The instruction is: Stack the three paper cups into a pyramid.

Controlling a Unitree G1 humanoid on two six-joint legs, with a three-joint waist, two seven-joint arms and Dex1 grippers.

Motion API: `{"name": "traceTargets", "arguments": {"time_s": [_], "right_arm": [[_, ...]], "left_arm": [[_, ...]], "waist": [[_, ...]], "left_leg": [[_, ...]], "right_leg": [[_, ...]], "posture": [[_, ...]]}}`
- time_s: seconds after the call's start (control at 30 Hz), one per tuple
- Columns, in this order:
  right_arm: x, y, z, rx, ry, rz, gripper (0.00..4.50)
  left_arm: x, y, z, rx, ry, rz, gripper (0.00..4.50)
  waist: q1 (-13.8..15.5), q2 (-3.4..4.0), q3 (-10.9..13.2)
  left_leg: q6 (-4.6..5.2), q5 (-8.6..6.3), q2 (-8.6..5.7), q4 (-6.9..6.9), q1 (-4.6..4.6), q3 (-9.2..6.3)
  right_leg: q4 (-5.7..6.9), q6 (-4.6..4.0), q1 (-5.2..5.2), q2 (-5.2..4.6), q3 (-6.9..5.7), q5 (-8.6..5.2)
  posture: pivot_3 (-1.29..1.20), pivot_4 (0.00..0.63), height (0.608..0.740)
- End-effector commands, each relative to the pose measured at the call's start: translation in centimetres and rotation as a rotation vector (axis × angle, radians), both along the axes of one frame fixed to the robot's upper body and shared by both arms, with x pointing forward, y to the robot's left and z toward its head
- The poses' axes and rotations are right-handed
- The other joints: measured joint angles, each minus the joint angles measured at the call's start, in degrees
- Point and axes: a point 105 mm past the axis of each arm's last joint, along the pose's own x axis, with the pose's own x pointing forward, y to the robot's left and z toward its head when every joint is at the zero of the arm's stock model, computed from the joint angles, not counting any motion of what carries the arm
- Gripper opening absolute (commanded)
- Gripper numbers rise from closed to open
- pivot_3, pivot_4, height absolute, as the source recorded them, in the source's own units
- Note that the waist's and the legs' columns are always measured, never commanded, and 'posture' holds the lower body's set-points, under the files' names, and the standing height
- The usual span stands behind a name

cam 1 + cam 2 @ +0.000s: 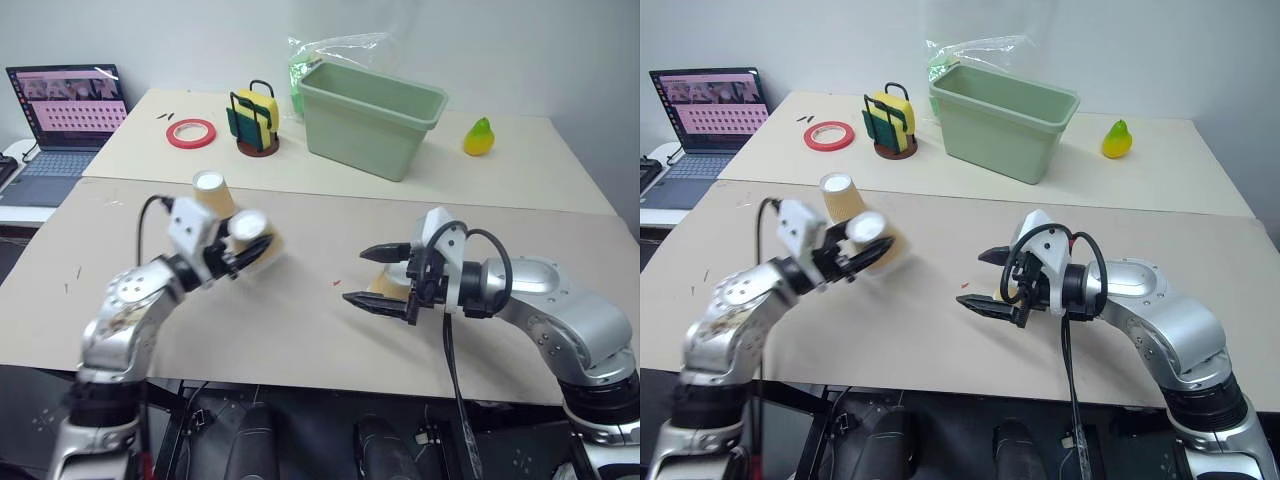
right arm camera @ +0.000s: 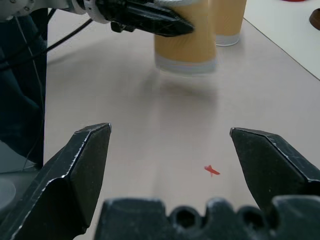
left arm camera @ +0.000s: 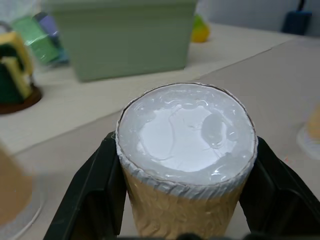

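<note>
Left gripper (image 1: 248, 252): fingers clamped on an upside-down paper cup (image 1: 255, 243), raised above the desk (image 1: 300, 330).
Second cup (image 1: 213, 192): upside-down, just behind the held cup.
Third cup (image 1: 385, 284): near the right gripper.
Right gripper (image 1: 375, 278): fingers spread wide, empty.

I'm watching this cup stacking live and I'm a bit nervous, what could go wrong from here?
1. The left pincer holds a paper cup upside down off the table, close beside a second cup standing behind it; a swing could knock that one over.
2. The third cup sits partly hidden behind the open right pincer, which could bump it.
3. The black fingers squeeze thin ribbed paper, which might deform or slip.
</note>
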Motion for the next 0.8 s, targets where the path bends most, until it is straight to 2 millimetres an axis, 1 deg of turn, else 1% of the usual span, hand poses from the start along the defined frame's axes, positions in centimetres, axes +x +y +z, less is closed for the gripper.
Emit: {"name": "traceTargets", "arguments": {"time_s": [0.03,0.07,0.17,0.27,0.33,0.4,0.43,0.47,0.5,0.63,0.8], "right_arm": [[0.2,-0.2,1.1,0.006,-0.055,-0.014,4.50],[0.2,-0.2,1.1,0.005,-0.057,-0.018,4.50],[0.3,-0.3,1.2,0.003,-0.061,-0.026,4.50],[0.1,-0.6,1.3,-0.001,-0.069,-0.040,4.50],[0.1,-0.7,1.4,0.000,-0.074,-0.046,4.50],[0.0,-0.8,1.5,0.003,-0.076,-0.058,4.50],[0.1,-0.9,1.5,0.005,-0.076,-0.065,4.50],[0.1,-0.9,1.5,0.005,-0.076,-0.069,4.50],[0.1,-1.0,1.4,0.007,-0.073,-0.075,4.50],[0.3,-0.8,1.3,0.011,-0.068,-0.069,4.50],[0.5,-0.5,1.0,0.021,-0.046,-0.046,4.50]], "left_arm": [[0.2,-3.8,0.1,0.017,-0.031,-0.119,2.48],[0.5,-4.5,-0.5,0.025,-0.016,-0.134,2.48],[1.0,-5.3,-2.0,0.045,0.005,-0.151,2.48],[2.2,-5.2,-4.1,0.067,0.068,-0.114,2.48],[2.6,-5.0,-4.5,0.072,0.078,-0.098,2.48],[2.6,-4.8,-4.9,0.085,0.076,-0.093,3.45],[2.5,-4.7,-4.6,0.075,0.061,-0.099,3.77],[2.4,-4.7,-4.3,0.066,0.050,-0.105,4.19],[2.3,-4.6,-3.8,0.054,0.037,-0.111,4.45],[1.8,-4.1,-1.2,0.023,-0.019,-0.136,4.45],[0.3,-3.0,3.2,-0.033,-0.088,-0.169,4.45]], "waist": [[-0.06,0.02,-0.01],[-0.29,0.02,-0.01],[-0.90,0.04,0.00],[-1.19,0.05,0.00],[-1.25,0.04,0.00],[-1.28,0.05,0.00],[-1.28,0.05,0.00],[-1.27,0.05,0.00],[-1.28,0.05,0.00],[-1.34,0.05,0.01],[-1.44,0.06,0.01]], "left_leg": [[0.00,0.00,-0.01,-0.02,0.04,0.01],[0.00,0.00,-0.02,-0.02,0.05,0.00],[0.01,0.01,-0.02,-0.08,0.12,-0.01],[0.06,0.03,-0.02,-0.08,0.10,-0.10],[0.06,0.03,-0.02,-0.06,0.11,-0.10],[0.06,0.03,-0.02,-0.07,0.10,-0.12],[0.06,0.04,-0.02,-0.07,0.11,-0.11],[0.06,0.03,-0.02,-0.07,0.11,-0.12],[0.06,0.04,-0.02,-0.07,0.10,-0.12],[0.06,0.04,-0.02,-0.07,0.10,-0.13],[0.06,0.04,-0.02,-0.07,0.10,-0.14]], "right_leg": [[-0.01,0.01,0.05,0.00,0.01,0.00],[-0.01,0.02,0.05,0.00,0.01,-0.01],[0.00,0.02,0.06,0.02,0.03,-0.01],[0.02,0.02,0.07,0.05,0.00,0.00],[0.02,0.02,0.10,0.04,0.00,0.00],[0.02,0.02,0.11,0.04,-0.01,0.00],[0.02,0.02,0.11,0.04,-0.01,0.00],[0.02,0.03,0.11,0.04,-0.02,-0.01],[0.02,0.02,0.11,0.04,-0.01,0.00],[0.02,0.02,0.11,0.04,-0.02,0.00],[0.02,0.03,0.11,0.04,-0.03,0.00]], "posture": [[0.00,0.150,0.656],[0.00,0.150,0.656],[0.00,0.150,0.656],[0.00,0.150,0.656],[0.00,0.150,0.656],[0.00,0.150,0.656],[0.00,0.150,0.656],[0.00,0.150,0.656],[0.00,0.150,0.656],[0.00,0.150,0.656],[0.00,0.150,0.656]]}}
